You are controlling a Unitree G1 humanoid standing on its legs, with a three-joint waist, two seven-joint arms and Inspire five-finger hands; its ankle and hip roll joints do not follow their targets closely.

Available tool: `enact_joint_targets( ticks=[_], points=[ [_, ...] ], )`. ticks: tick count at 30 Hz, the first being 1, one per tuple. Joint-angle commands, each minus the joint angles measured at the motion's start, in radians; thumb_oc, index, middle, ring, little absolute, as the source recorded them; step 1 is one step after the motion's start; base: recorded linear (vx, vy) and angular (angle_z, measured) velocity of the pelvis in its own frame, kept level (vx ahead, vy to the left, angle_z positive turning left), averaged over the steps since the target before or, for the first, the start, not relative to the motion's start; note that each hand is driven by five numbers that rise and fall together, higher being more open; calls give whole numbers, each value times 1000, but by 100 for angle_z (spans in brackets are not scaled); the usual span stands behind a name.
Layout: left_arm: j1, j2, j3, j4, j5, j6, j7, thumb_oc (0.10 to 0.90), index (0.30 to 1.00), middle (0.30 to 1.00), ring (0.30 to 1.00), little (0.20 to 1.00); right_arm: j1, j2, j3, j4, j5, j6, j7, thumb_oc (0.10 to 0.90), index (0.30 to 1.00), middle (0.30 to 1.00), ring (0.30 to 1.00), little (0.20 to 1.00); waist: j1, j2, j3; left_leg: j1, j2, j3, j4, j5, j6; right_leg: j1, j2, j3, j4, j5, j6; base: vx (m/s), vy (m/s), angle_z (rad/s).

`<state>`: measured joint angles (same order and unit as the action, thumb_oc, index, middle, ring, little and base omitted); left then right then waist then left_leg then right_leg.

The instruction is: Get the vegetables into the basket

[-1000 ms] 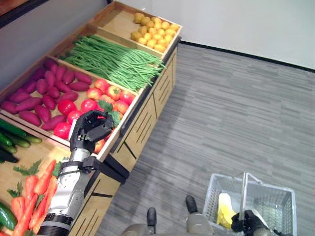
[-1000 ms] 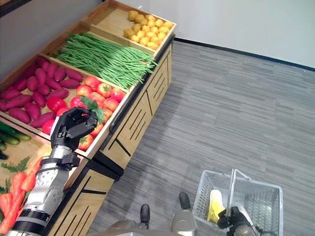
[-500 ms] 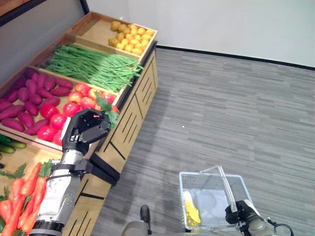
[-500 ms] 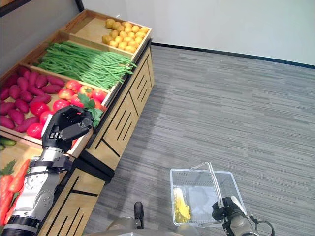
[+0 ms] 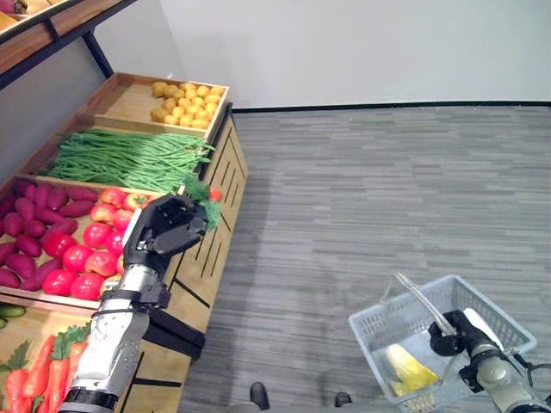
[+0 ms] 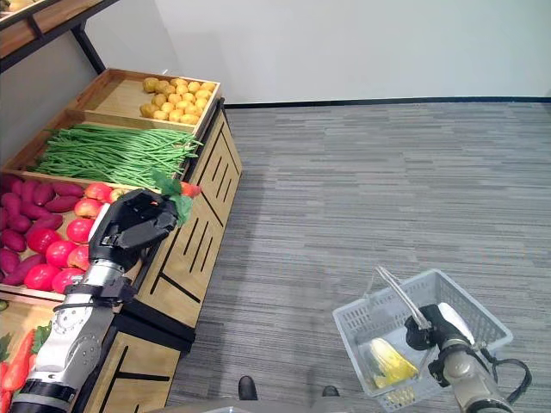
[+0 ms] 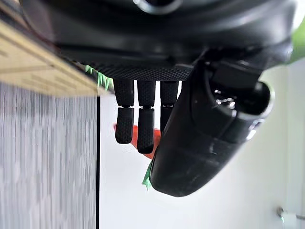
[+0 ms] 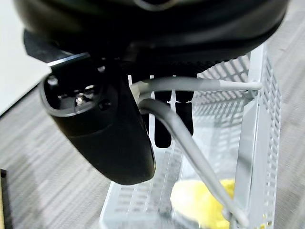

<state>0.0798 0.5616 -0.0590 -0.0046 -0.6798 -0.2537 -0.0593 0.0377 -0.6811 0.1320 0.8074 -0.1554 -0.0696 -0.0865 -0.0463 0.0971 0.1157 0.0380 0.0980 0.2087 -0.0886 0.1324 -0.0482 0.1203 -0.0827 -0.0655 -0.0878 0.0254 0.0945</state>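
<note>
Right robot hand grips the basket handle (corn inside); left robot hand clutches a carrot.

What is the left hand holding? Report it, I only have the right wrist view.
Observer: The left hand is curled round an orange-red carrot with green leaves.
Operator: Say where that hand is.
Observer: Over the front edge of the wooden stand, by the bin of tomatoes.
Operator: Place the basket against it.
Observer: The basket hangs by its handle from the right hand, above the floor, well to the right of the stand.
</note>
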Motion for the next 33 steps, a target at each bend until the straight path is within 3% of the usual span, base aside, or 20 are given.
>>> enact_joint_targets(
  ticks=[1, 9, 21, 33],
  points=[
    [-124, 32, 28, -88, -45, -73, -20, 400, 300, 300, 300, 300, -171, -62, -26, -110, 45, -100, -48, 400, 300, 300, 300, 300, 21, -76, -1, 67, 9, 0, 1, -104, -35, -36, -72, -19, 1, 25, 58, 19, -3, -4],
    [-199, 26, -83, -72, -67, -54, -54, 400, 300, 300, 300, 300, -280, -85, 29, -304, 50, -130, -44, 400, 300, 300, 300, 300, 9, -79, -7, 80, 12, 17, 1, -113, -33, -39, -66, 4, 1, 26, 57, 17, -8, -9],
    [-306, -3, -249, -59, -82, -33, -60, 400, 300, 300, 300, 300, -508, -22, 141, -336, 115, -135, -81, 400, 300, 300, 300, 300, 10, -71, -9, 95, 17, 28, 1, -117, -35, -35, -58, 20, 1, 24, 52, 4, -4, -4],
    [-347, -64, -361, 46, -21, 1, -47, 400, 300, 300, 300, 300, -547, 16, 155, -458, 164, -147, -85, 400, 300, 300, 300, 300, -13, -66, -13, 104, 22, 44, 1, -119, -37, -35, -49, 32, 1, 22, 47, 5, -6, -3]
  ],
)
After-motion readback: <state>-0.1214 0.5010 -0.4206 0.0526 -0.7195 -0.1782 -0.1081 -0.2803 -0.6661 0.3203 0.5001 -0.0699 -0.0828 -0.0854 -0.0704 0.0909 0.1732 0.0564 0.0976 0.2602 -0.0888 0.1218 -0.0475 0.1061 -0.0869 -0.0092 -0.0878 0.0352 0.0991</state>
